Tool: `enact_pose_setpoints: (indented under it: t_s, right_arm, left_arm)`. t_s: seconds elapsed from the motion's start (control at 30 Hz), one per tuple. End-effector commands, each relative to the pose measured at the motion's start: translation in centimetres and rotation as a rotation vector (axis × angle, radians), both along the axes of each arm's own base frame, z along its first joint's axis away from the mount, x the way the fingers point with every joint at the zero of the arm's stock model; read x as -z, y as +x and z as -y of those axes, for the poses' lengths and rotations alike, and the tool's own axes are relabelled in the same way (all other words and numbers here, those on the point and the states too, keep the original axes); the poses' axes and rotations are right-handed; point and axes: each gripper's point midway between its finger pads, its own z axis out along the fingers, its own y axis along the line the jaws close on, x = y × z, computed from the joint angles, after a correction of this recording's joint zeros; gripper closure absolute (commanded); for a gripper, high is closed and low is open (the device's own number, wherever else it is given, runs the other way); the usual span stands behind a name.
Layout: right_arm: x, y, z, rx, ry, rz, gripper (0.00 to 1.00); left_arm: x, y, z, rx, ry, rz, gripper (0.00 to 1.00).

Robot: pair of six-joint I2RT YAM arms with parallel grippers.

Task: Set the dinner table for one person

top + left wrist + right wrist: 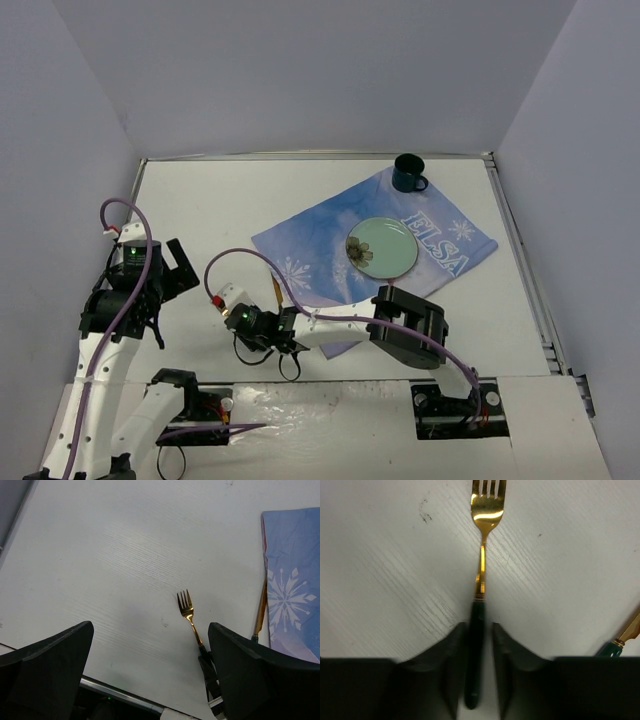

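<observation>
Jaws of right gripper (480, 630) flank the dark-green handle of the gold metal fork (482, 575) — grip uncertain — left gripper (150, 626) gapes empty.

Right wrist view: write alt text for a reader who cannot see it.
The right gripper straddles the dark green handle of a gold fork lying on the white table, tines pointing away; a sliver of table shows beside the handle, so a firm grip is unclear. Another gold-and-green utensil peeks in at the right edge.

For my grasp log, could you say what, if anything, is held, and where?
Nothing yet: right gripper straddles the gold fork's dark green handle, gap showing; left gripper is open.
</observation>
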Motion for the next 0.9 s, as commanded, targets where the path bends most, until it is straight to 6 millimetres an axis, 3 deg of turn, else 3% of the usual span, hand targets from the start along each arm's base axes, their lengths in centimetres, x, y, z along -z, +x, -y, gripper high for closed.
enact_pose_setpoints:
  t_s: [0.0,0.07,0.17,0.33,0.5,0.67,0.87]
  right_arm:
    - [-0.5,0.3,0.2,0.055,0.017,0.012,0.95]
    - [-1.0,0.3,0.8,0.068,0.02,0.019,1.0]
    - [-3.3,0.5,1.4,0.073,0.051,0.046,1.0]
    - [-10.0,0.7,2.4,0.079,0.162,0.095,1.0]
    - [-14.6,0.7,4.9,0.098,0.205,0.131,1.0]
    - [-15.2,3.3,9.8,0.181,0.169,0.157,1.0]
    - [-11.7,6.4,15.9,0.277,0.084,0.134,1.0]
  left_arm:
    - [-0.6,0.6,0.3,0.016,-0.003,0.028,0.03]
    - [-0.5,0.9,0.4,0.024,-0.007,0.03,0.03]
    - [-0.4,1.3,0.8,0.044,-0.013,0.037,0.03]
    - [-0.1,1.9,0.9,0.062,-0.005,0.043,0.03]
    - [0.8,2.8,0.8,0.069,0.014,0.05,0.03]
    - [2.5,3.5,0.8,0.083,0.031,0.036,0.03]
    - [3.1,4.1,0.8,0.083,0.034,0.022,0.03]
